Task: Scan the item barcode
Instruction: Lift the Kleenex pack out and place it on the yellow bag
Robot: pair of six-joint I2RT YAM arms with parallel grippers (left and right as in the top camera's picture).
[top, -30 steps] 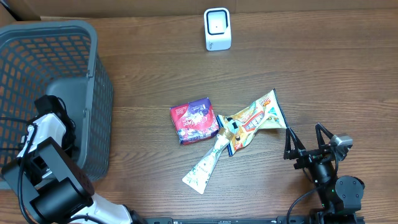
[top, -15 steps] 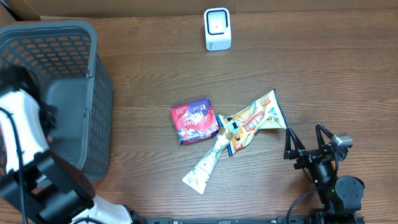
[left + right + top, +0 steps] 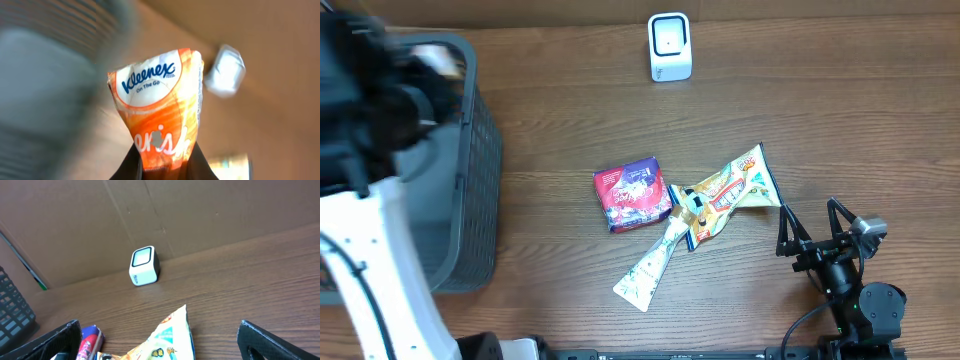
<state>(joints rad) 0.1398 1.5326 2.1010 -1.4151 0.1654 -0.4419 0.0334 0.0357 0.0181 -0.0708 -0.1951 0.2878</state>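
One scanner [image 3: 670,46], one basket [image 3: 485,150], three packets [image 3: 633,194], one tissue pack [image 3: 157,110] gripped.

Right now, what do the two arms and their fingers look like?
The left arm has white links with black joint housings and a thin black cable along it; it is blurred. The right arm is black, with slim black fingers, a small grey part near the wrist and a looping cable by its base.

Dark wood-grain table [image 3: 860,120]; creased brown cardboard wall [image 3: 225,210] along table's far edge; soft, even light.
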